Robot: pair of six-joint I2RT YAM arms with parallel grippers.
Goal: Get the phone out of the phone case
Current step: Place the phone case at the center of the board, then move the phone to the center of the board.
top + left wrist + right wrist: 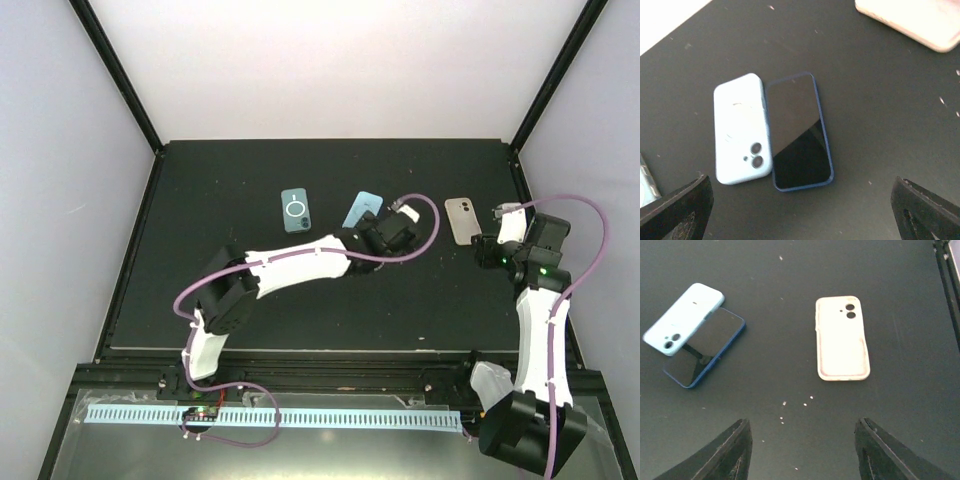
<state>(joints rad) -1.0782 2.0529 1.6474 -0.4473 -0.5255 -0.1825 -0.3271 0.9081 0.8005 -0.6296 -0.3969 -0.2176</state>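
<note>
Surface: a matte black table (400, 310) flecked with pale specks, boxed in by plain white walls (330, 60) and black corner posts (120, 75).
Phone: the phone (797, 132) lies flat near the middle of the table, dark screen up, with a dark blue rim around it.
Phone case: the light blue case (740, 130) lies back up, two camera holes showing. One long side touches the phone's long side.
Writing on the case: a faint mark sits mid-back, too blurred to read.
Left gripper: the left gripper (800, 212) hovers just short of the phone and case, its fingers spread wide with nothing between them.
Right gripper: the right gripper (802, 450) hangs by the table's right edge with its fingers apart, holding nothing.
Cream case: the cream case (842, 337) lies back up on the right, well apart from the phone.
Teal case: the teal case (296, 210) lies to the left of the light blue one and carries a white ring mark on its back.
</note>
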